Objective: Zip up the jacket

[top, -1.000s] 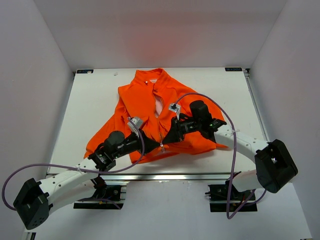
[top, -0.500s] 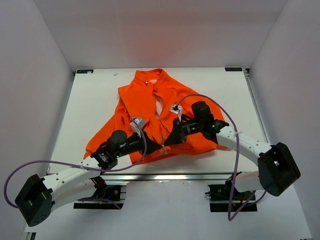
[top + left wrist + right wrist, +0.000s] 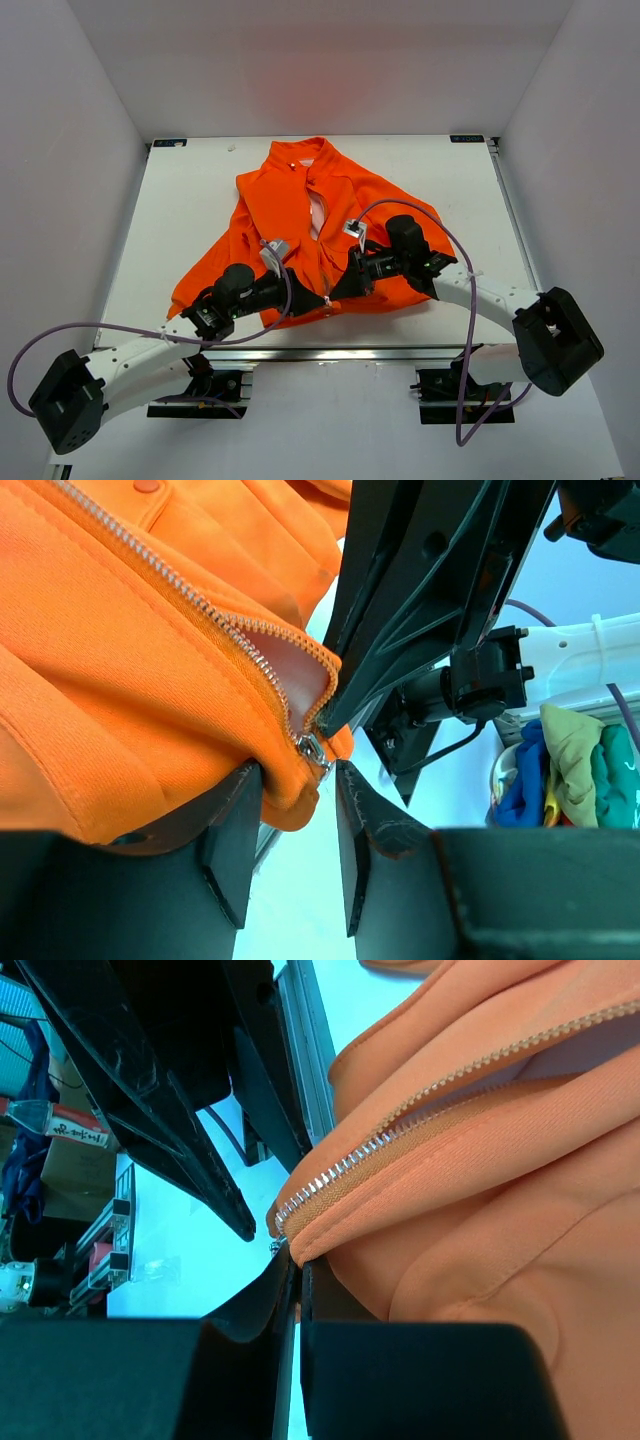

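- The jacket (image 3: 300, 215) lies front-up at the middle of the white table (image 3: 190, 200). Its collar points to the far edge and its hem is near the front rail.
- The zipper is still open: a pale pink lining strip shows down the centre in the top view.
- Versus 1 s ago, both grippers have come a little nearer the front edge and the hem's zipper end has come with them. The collar has not moved.
- The left gripper (image 3: 318, 300) is at a narrow gap, with the hem bunched between its fingers (image 3: 235, 825).
- The right gripper (image 3: 336, 290) is nearly closed and pinches the hem edge right at the end of the zipper.
- The two grippers' tips almost meet at the zipper base.
- There are small black tags (image 3: 168, 143) at the table's far corners; their writing is too small to read.
- Only the left wrist view shows these:
  - the metal slider (image 3: 312, 750) sitting at the bottom of the zipper teeth (image 3: 190, 595);

  - a snap button (image 3: 147, 485);
  - a heap of coloured cloth (image 3: 570, 770) off the table.
- The right wrist view shows the two tooth rows diverging (image 3: 400, 1125), with the left gripper's black fingers just beside them.
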Robot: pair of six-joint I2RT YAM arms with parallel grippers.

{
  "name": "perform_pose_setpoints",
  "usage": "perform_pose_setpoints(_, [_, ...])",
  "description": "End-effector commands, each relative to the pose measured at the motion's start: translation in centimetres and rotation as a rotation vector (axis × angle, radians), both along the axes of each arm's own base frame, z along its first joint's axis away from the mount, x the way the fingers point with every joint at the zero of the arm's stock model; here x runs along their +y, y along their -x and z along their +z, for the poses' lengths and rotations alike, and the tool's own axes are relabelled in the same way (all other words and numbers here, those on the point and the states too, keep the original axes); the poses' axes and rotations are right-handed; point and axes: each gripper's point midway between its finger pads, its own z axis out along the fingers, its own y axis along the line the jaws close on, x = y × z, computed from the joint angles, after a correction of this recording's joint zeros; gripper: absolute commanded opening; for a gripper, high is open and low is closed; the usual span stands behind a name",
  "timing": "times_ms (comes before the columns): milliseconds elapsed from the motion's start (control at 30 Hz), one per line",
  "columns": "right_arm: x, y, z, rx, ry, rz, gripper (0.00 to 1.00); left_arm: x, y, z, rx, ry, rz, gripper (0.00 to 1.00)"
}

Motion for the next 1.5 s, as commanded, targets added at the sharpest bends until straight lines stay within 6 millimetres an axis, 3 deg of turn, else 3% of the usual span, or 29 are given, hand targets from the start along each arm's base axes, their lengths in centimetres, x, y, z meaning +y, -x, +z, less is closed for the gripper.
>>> perform_pose_setpoints(0, [0.8, -0.1, 1.7, -0.047, -0.067, 0.025, 0.0, -0.1, 0.7, 0.8, 0.008, 0.021, -0.022, 0.46])
perform_pose_setpoints(200, [0.9, -0.1, 2.1, -0.049, -0.082, 0.028, 0.0, 0.3, 0.8, -0.3, 0.055, -0.002, 0.001, 0.58])
perform_pose_setpoints(433, [0.9, 0.3, 2.3, -0.047, -0.093, 0.041, 0.0, 0.9, 1.2, -1.5, 0.113, -0.008, 0.029, 0.59])
perform_pose_setpoints(733, [1.2, 0.4, 1.8, -0.056, -0.071, 0.057, 0.0, 0.0, 1.3, 0.5, 0.077, 0.095, -0.005, 0.58])
perform_pose_setpoints(967, [1.5, 0.1, 1.8, -0.064, -0.066, 0.042, 0.0, -0.3, 1.5, 0.9, 0.075, 0.122, -0.027, 0.43])
perform_pose_setpoints(1100, [1.5, 0.0, 1.9, -0.066, -0.065, 0.036, 0.0, -0.3, 1.6, 0.8, 0.076, 0.126, -0.028, 0.28])
perform_pose_setpoints(1300, [1.4, 0.0, 1.7, -0.069, -0.057, 0.035, 0.0, -0.2, 1.5, 0.7, 0.085, 0.129, -0.017, 0.2])
perform_pose_setpoints(1367, [1.2, 0.0, 1.4, -0.068, -0.046, 0.029, 0.0, -0.2, 1.4, 0.6, 0.088, 0.124, -0.01, 0.11])
perform_pose_setpoints(1400, [1.3, -0.2, 1.4, -0.075, -0.041, 0.021, 0.0, -0.1, 1.4, 0.3, 0.096, 0.115, -0.006, 0.01])
perform_pose_setpoints(1467, [1.2, -0.3, 1.3, -0.079, -0.038, 0.012, 0.0, 0.0, 1.4, 0.1, 0.087, 0.11, -0.005, 0.0])
